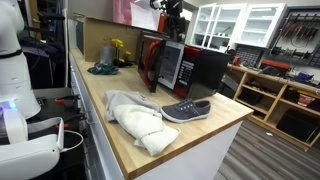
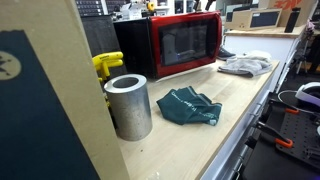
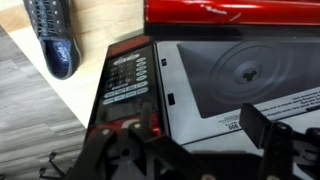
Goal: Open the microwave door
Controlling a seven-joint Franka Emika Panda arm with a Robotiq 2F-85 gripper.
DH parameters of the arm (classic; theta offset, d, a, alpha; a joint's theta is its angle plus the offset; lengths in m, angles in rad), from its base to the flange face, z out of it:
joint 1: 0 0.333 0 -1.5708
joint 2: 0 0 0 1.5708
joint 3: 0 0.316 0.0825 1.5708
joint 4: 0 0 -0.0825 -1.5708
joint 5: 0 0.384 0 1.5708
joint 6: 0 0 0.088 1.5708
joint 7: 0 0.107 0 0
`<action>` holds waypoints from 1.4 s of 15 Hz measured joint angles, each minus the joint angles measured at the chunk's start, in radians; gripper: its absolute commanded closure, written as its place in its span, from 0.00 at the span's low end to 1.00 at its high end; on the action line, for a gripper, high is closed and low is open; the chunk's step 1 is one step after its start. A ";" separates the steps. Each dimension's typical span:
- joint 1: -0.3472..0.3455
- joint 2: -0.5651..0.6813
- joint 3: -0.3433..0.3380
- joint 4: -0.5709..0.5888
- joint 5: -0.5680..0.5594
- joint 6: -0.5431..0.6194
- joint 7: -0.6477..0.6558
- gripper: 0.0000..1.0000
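Note:
The microwave stands at the back of the wooden counter and shows in both exterior views. Its red-framed door with the dark window stands swung open. In the wrist view the door's glossy red edge runs along the top. Below it lie the pale interior with the turntable and the button panel. My gripper is open and empty, its dark fingers spread above the microwave's top. In an exterior view it hangs above the microwave.
A grey shoe and a white cloth lie on the counter near its front edge. A teal cloth, a metal cylinder and a yellow object sit beside the microwave. Wooden shelves stand beyond the counter.

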 measured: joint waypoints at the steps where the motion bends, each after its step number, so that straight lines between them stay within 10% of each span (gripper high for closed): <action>1: 0.000 0.023 0.010 0.016 -0.003 0.000 0.019 0.49; 8: -0.001 0.135 0.029 0.110 -0.019 -0.041 0.093 0.99; 21: 0.010 0.129 0.083 0.158 -0.018 -0.313 0.090 1.00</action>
